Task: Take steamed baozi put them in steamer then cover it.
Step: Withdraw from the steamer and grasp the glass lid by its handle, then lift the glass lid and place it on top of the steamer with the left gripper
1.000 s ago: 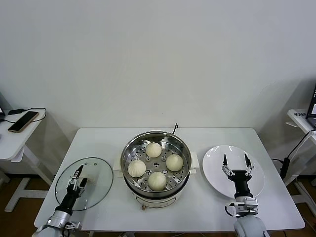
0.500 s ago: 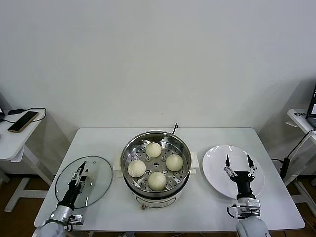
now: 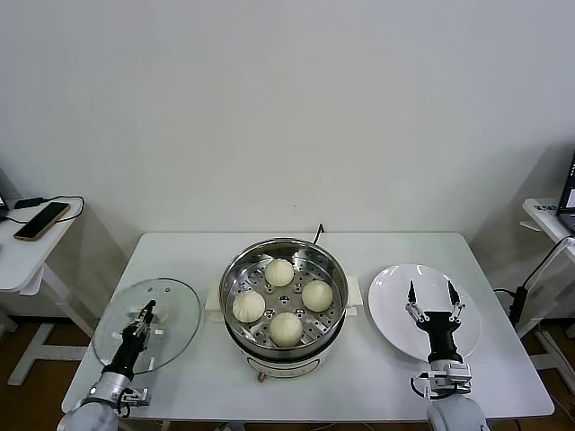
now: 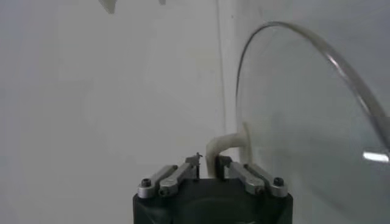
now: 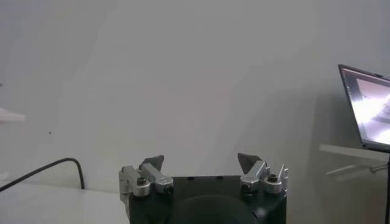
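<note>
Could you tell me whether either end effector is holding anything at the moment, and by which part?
The left end effector grips the glass lid by its white handle; the right end effector holds nothing.

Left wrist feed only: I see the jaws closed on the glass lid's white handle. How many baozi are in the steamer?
Observer: Four baozi sit on the perforated tray inside the steamer, by the head view.
Operator: Where is the lid relative to the pot?
Observer: The glass lid is off to the steamer's left, not above it. The left gripper holds it by the handle.
Operator: Right arm?
Observer: The right gripper is open and over the white plate, to the right of the steamer.
</note>
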`<move>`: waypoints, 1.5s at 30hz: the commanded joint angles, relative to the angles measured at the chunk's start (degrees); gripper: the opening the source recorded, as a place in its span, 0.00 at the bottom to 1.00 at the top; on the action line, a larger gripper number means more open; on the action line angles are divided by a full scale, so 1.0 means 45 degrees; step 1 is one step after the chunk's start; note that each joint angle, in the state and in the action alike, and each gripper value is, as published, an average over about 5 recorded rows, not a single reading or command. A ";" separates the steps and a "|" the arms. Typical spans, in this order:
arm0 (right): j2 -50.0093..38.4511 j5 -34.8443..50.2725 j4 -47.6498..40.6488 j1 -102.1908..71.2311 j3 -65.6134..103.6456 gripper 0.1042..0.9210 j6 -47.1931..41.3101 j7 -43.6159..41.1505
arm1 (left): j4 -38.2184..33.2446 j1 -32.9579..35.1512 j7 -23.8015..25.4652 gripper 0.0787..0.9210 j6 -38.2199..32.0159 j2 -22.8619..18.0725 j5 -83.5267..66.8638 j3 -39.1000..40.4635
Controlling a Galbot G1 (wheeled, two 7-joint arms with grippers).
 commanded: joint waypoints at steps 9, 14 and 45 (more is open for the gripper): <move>0.0091 -0.0094 0.0118 0.0051 -0.0047 0.88 -0.0041 0.0031 | -0.7542 0.2114 0.1528 0.14 0.1725 0.0240 -0.2064 -0.1257; -0.0010 -0.0079 0.0266 0.0097 -0.0089 0.88 -0.0141 0.0076 | -1.0540 0.2348 0.2928 0.14 0.3185 0.0194 -0.2204 0.0140; 0.0499 -0.0477 -0.0959 0.0981 -0.0290 0.88 -0.0497 0.0117 | -0.8807 -0.2868 0.7738 0.14 1.1797 -0.1714 0.1828 1.0419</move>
